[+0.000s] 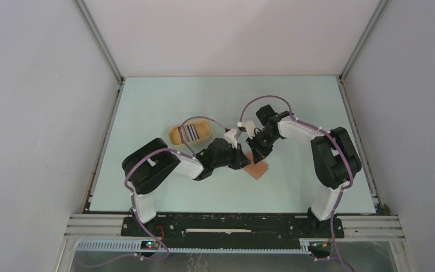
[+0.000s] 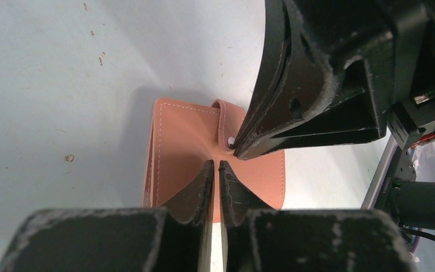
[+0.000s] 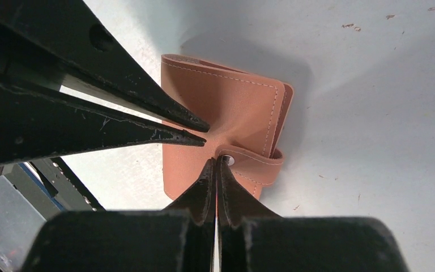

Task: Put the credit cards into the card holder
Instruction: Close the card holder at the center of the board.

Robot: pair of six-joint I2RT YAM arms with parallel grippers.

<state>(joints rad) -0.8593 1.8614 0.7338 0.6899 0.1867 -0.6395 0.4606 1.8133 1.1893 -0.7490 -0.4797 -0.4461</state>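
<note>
Both arms converge on a small reddish-brown leather-like folding card holder [image 1: 257, 170] lying flat and snapped closed on the pale green table [image 1: 294, 102], midway between the two bases. The left gripper [image 2: 215, 168] comes in from the left with its fingers drawn narrow, only a slit between them, tips down on the middle of the cover. The right gripper [image 3: 215, 163] arrives from the far right, its fingers likewise nearly together, tips just beside the small metal snap stud [image 3: 227, 160]. The leather lies smooth around the spot where the two pairs of tips meet, and whether either pair actually pinches it cannot be told. The closing tab [image 3: 255, 164] wraps over the edge farthest from the left gripper, so the holder's mouth faces away from that arm, and the snap sits right at the right gripper's tips, which looks best placed to free it. The striped dark-and-pale credit cards [image 1: 191, 132] lie in a yellow oval tray [image 1: 173, 135] well apart, beyond the left forearm. That makes the left arm the nearer one for fetching them once the holder is open.
</note>
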